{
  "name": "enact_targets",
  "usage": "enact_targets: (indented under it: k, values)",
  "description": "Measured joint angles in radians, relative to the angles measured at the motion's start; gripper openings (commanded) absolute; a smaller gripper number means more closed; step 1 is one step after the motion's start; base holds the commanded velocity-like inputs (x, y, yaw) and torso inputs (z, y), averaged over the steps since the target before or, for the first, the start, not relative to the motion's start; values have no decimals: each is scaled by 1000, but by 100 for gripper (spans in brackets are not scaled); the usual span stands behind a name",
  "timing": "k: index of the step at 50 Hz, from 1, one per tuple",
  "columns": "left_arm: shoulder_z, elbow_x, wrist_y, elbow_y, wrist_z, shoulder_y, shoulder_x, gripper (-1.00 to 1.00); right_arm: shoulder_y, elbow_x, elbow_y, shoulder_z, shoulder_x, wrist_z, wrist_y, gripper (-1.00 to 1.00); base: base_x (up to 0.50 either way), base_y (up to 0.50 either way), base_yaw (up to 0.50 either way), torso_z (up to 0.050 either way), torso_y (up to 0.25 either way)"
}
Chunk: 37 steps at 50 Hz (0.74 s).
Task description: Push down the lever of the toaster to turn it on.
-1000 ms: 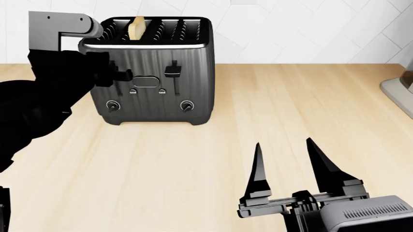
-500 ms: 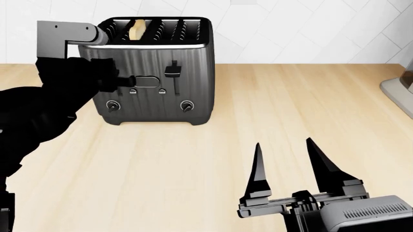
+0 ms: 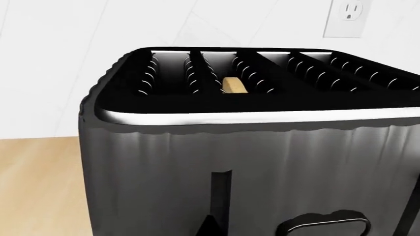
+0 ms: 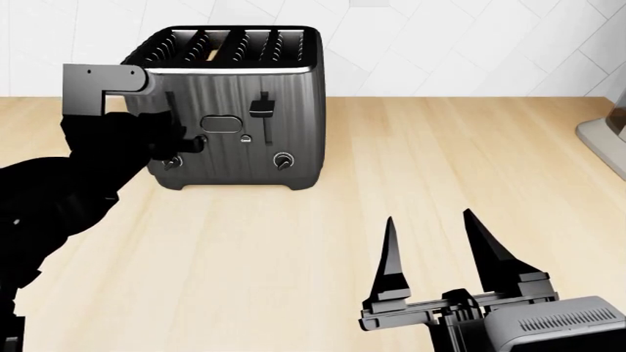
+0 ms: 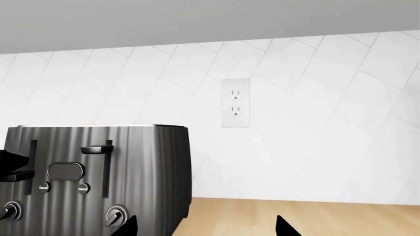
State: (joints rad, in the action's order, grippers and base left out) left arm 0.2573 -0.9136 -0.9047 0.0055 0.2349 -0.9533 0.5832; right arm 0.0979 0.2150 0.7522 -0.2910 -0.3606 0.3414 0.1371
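the left gripper (image 4: 186,141) is a matte black mass hung from a grey angular bracket, pressed up against the near face of the toaster (image 4: 284,88) at its left side. its tip lies on the lever (image 4: 192,141), low in the left-hand slot, just beside the left round dial (image 4: 172,162); the tab is hard to tell apart from the black tip there. i cannot tell whether these jaws are spread or pressed together, since their black parts merge.

the toaster stands at the far left of the pale wood-grain countertop (image 4: 411,169), against the white tiled wall. it is a boxy body of dark grey metal with vertical ribs, a bright rim round the top and four black slots with toothed guides. a tan slice of bread (image 3: 234,84) sits sunk in the second slot from the left. on the near face are an oval badge (image 4: 221,122), the right-hand black slider tab (image 4: 260,108) high in its slot, and the right dial (image 4: 283,160).

a white wall outlet (image 5: 235,103) sits on the tiles to the toaster's right.

the right gripper (image 4: 435,253) hovers near, over bare wood, its two long black tapered fingers (image 4: 391,258) spread apart and holding nothing.

at the far right edge a beige appliance base (image 4: 605,141) shows.
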Motion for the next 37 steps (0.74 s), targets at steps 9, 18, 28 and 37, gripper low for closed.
enact_targets:
  k: [9, 18, 28, 37]
  values:
    - [-6, 7, 24, 5, -9, 54, 11, -100, -2, -1, -2, -5, -2, 3, -2, 100, 0, 0, 0, 0, 0]
    - [-17, 23, 65, 10, -30, 88, 13, -100, -4, -1, -6, -10, -4, 6, -4, 100, 0, 0, 0, 0, 0]
    - [-21, 44, 106, 8, -53, 108, 12, -100, -6, -2, -10, -16, -7, 10, -6, 100, 0, 0, 0, 0, 0]
    - [-19, 63, 126, 4, -63, 113, 10, -100, -7, -2, -13, -20, -9, 13, -8, 100, 0, 0, 0, 0, 0]
